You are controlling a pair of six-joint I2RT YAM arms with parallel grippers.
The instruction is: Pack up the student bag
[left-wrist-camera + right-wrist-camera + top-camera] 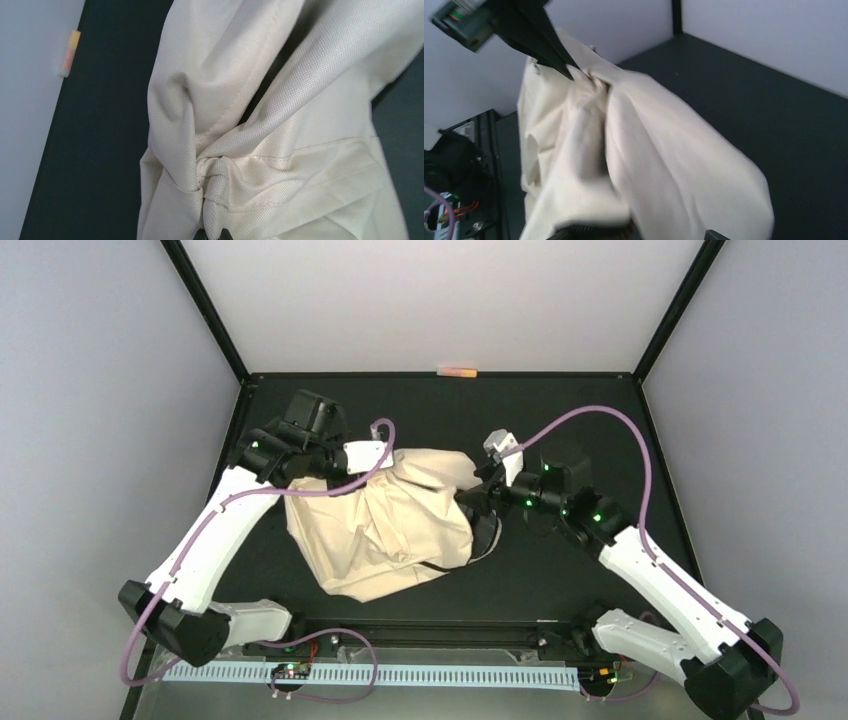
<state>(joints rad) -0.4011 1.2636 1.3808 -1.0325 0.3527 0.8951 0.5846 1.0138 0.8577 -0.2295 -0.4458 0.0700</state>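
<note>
The tabletop (pixel 560 420) carries the student bag (pixel 385 530), slumped between your claws. Your left claw (pixel 570 75) is clenched on a bunched fold; hold that taut. I cannot tell whether your right claw (pixel 478 502) is gripping.

Left tool (pixel 212 235) cut off at bottom edge; student bag (pixel 634 165) blurred; small far-edge object (pixel 458 370) unidentifiable.
</note>
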